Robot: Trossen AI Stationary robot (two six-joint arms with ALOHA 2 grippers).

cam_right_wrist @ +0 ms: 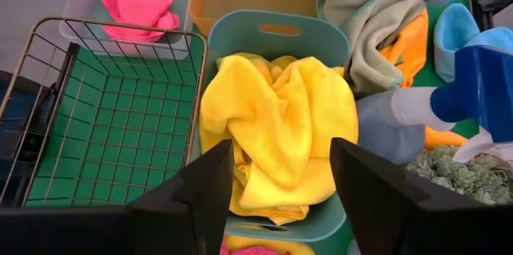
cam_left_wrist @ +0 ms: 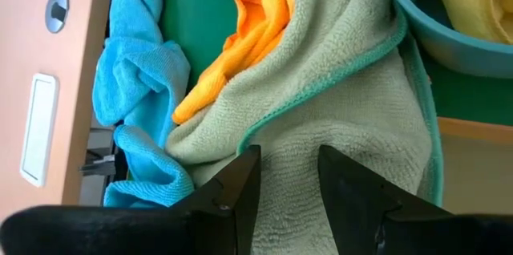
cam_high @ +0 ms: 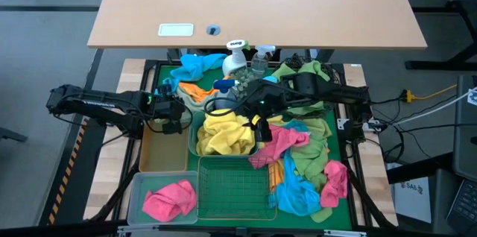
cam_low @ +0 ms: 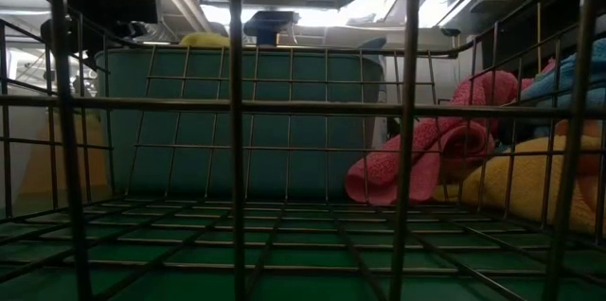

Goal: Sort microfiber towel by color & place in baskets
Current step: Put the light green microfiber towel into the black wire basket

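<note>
My left gripper [cam_high: 176,118] [cam_left_wrist: 288,187] is open, its fingertips low over a pale green towel with a teal hem [cam_left_wrist: 337,87] that lies beside an orange towel [cam_left_wrist: 248,22] and a blue one [cam_left_wrist: 136,87]. My right gripper [cam_high: 257,127] [cam_right_wrist: 280,199] hangs open and empty above the teal tub [cam_right_wrist: 276,24], which holds yellow towels [cam_right_wrist: 280,119]. A pink towel [cam_high: 170,198] lies in the clear bin [cam_high: 134,185]. The green wire basket [cam_high: 235,185] and the tan tray [cam_high: 164,151] hold nothing. Mixed pink, blue, green and yellow towels [cam_high: 305,162] are heaped at the right. My left gripper's fingers [cam_left_wrist: 240,183] stand on either side of a strip of the pale green towel; I cannot tell whether they touch it.
Three spray bottles [cam_high: 246,58] and a small plant [cam_right_wrist: 453,171] stand at the table's far side, close to the towels. A wooden desk [cam_high: 261,6] lies beyond the far edge. The low view looks through the wire basket at the tub [cam_low: 237,121] and a pink towel [cam_low: 426,154].
</note>
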